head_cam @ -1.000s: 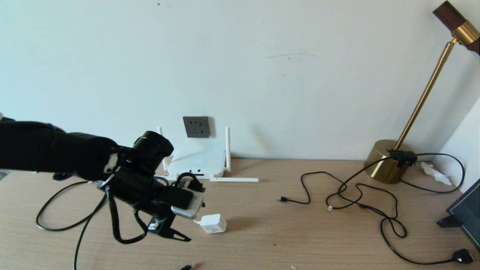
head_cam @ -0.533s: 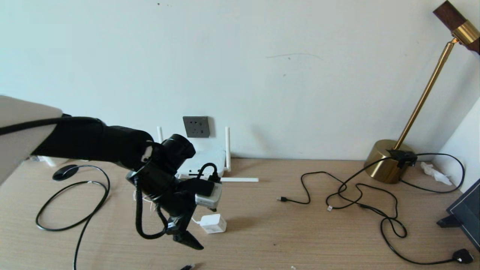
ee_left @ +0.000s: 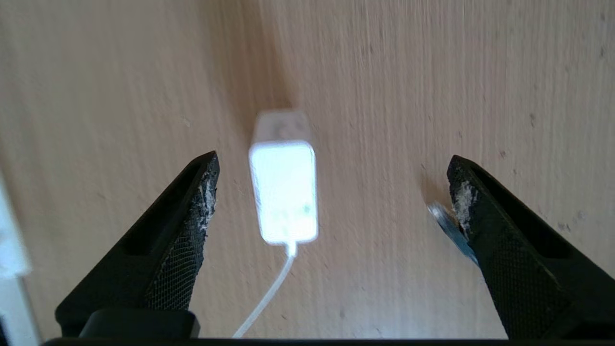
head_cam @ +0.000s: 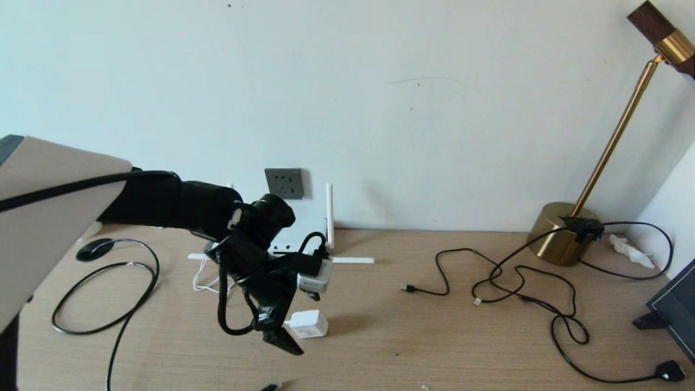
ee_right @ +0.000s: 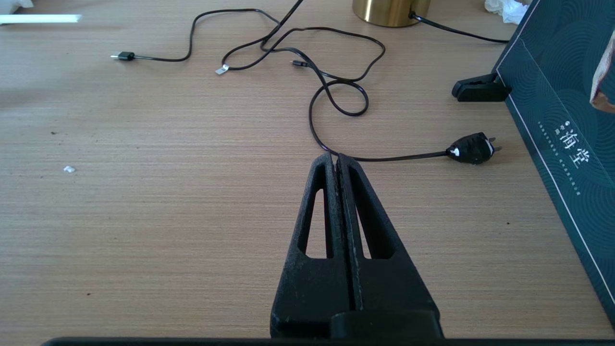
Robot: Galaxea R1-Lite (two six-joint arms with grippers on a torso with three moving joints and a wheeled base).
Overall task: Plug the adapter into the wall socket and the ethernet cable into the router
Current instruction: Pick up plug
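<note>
While agape, left pincer [ee_left: 331,192] above adapter [ee_left: 284,192].

Desk [head_cam: 434,347] was matt wood-grain; adapter [ee_left: 283,192] smooth glossy white plastic; lamp base [head_cam: 554,239] polished brass-look metal; left gripper [ee_left: 331,192] pads rough, mesh-textured black.

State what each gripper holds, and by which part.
Nothing. The left gripper hangs open above the adapter, fingers clear of it; the right gripper is shut, empty.

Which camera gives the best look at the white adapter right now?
The left wrist view: the adapter lies unobstructed on the table between the open left gripper's fingers, cord visible. The head view shows it small, partly behind that gripper. The right wrist view misses it.
</note>
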